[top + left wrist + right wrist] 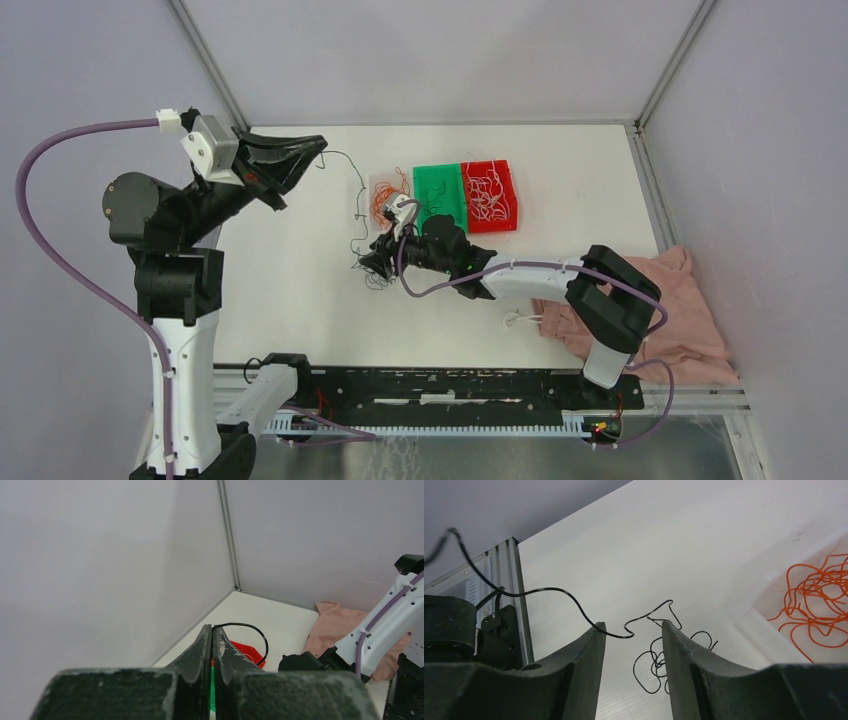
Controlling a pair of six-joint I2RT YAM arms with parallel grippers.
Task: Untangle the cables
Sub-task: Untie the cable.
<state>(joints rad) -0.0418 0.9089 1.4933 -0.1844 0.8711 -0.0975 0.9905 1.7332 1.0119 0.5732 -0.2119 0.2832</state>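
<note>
We look down from above and behind on the whole table (290, 290). Our raised left wrist view shares the red tray (245, 652) and pink cloth (332, 625) with it; our right wrist view skims the table closely.

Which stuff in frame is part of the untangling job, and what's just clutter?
Job: black cable, pinched in the left gripper and crossing the open right gripper; orange cables; white cables in the red tray; green tray.
Clutter: pink cloth at the table's right edge.
</note>
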